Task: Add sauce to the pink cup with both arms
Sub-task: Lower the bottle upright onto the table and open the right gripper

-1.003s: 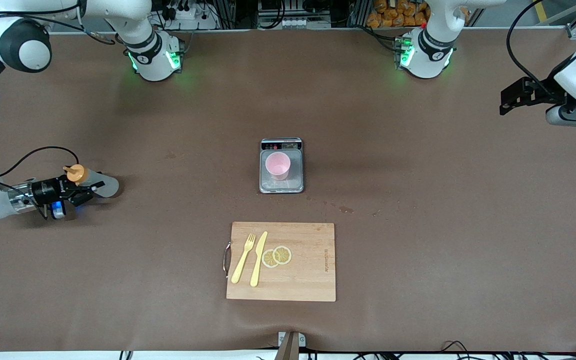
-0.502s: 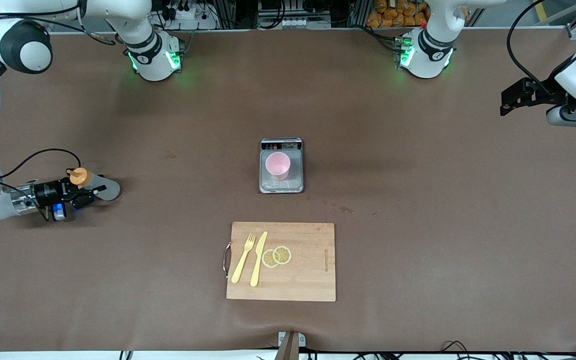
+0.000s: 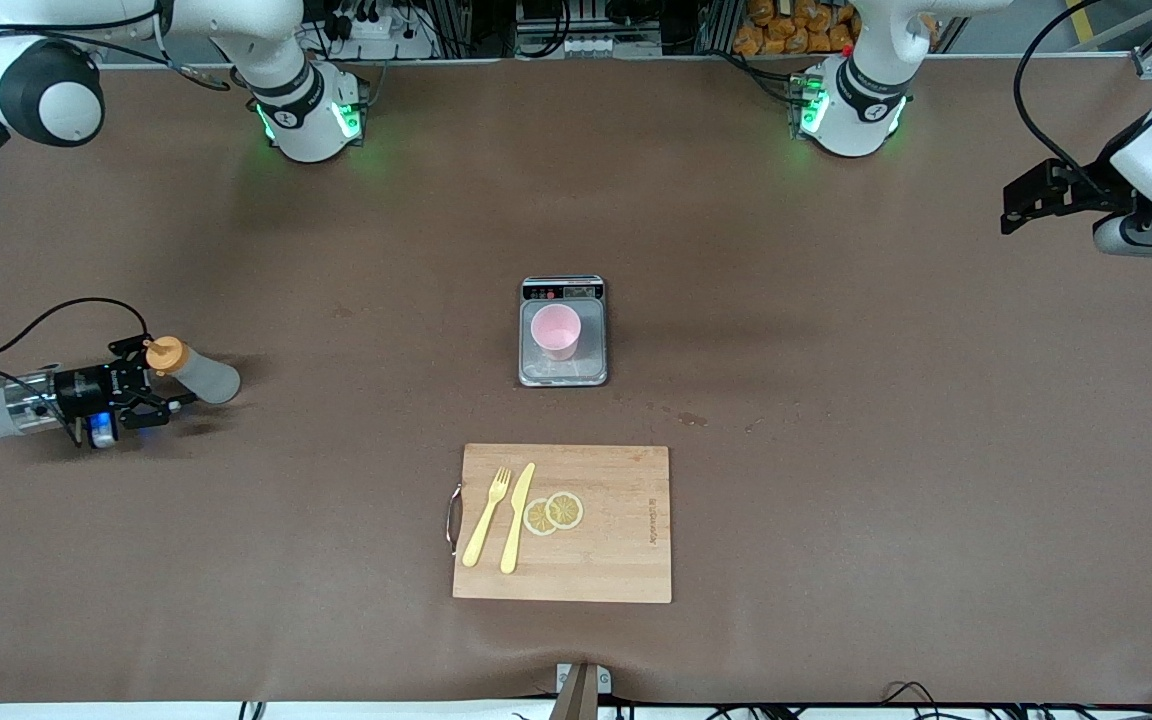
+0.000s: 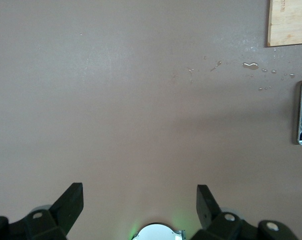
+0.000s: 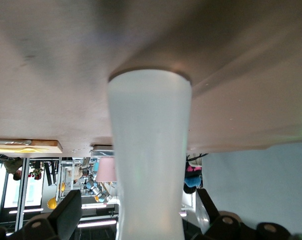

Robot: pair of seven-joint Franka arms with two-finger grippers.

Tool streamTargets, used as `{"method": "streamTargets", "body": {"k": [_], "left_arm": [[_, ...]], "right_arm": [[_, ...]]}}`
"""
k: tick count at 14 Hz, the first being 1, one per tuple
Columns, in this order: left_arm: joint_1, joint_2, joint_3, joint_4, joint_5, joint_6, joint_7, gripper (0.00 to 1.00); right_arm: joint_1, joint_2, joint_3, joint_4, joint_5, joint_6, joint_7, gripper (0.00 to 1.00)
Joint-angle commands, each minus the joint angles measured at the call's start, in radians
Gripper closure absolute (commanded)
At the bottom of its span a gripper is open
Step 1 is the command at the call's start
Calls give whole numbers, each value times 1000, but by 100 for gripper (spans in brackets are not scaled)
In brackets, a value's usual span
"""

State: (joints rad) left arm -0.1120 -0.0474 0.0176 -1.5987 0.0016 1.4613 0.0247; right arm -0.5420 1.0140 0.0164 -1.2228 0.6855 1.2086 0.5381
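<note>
The sauce bottle [image 3: 198, 374] stands upright on the table near the right arm's end, orange cap [image 3: 164, 353] on top. My right gripper [image 3: 149, 377] is open with a finger on each side of the bottle's upper part. In the right wrist view the whitish bottle [image 5: 148, 150] fills the gap between the fingers, with space left on both sides of it. The pink cup [image 3: 556, 331] stands on a small scale [image 3: 563, 374] at mid table, and also shows in the right wrist view [image 5: 106, 170]. My left gripper [image 3: 1010, 208] waits open and empty, high over the left arm's end of the table [image 4: 139, 192].
A wooden cutting board [image 3: 616, 560] lies nearer to the front camera than the scale, with a yellow fork [image 3: 487, 517], a yellow knife [image 3: 517, 518] and lemon slices [image 3: 553, 512] on it. Small wet spots [image 3: 691, 419] lie beside the scale.
My right gripper has drawn back toward the right arm's end of the table and its fingers have spread apart. The bottle stays standing where it was. The left arm has barely moved.
</note>
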Motion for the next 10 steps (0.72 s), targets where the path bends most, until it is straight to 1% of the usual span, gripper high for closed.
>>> {"method": "streamTargets", "body": {"k": [1, 3, 5, 8, 9, 10], "left_arm": [[6, -5, -1, -3, -20, 11, 3, 0], [6, -3, -1, -3, -18, 11, 1, 0], [6, -3, -1, -3, -15, 11, 3, 0], [6, -5, -1, -3, -14, 13, 1, 0], [5, -5, -2, -3, -12, 11, -3, 0], [5, -5, -5, -3, -12, 11, -6, 0]], "right_arm": [[-12, -48, 5, 46, -18, -17, 17, 0], [-9, -77, 11, 94, -56, -20, 20, 0], [10, -124, 14, 111, -101, -18, 17, 0], [92, -192, 16, 157, -228, -18, 16, 0], [115, -222, 16, 158, -253, -20, 16, 0], [134, -259, 17, 158, -253, -20, 16, 0]]}}
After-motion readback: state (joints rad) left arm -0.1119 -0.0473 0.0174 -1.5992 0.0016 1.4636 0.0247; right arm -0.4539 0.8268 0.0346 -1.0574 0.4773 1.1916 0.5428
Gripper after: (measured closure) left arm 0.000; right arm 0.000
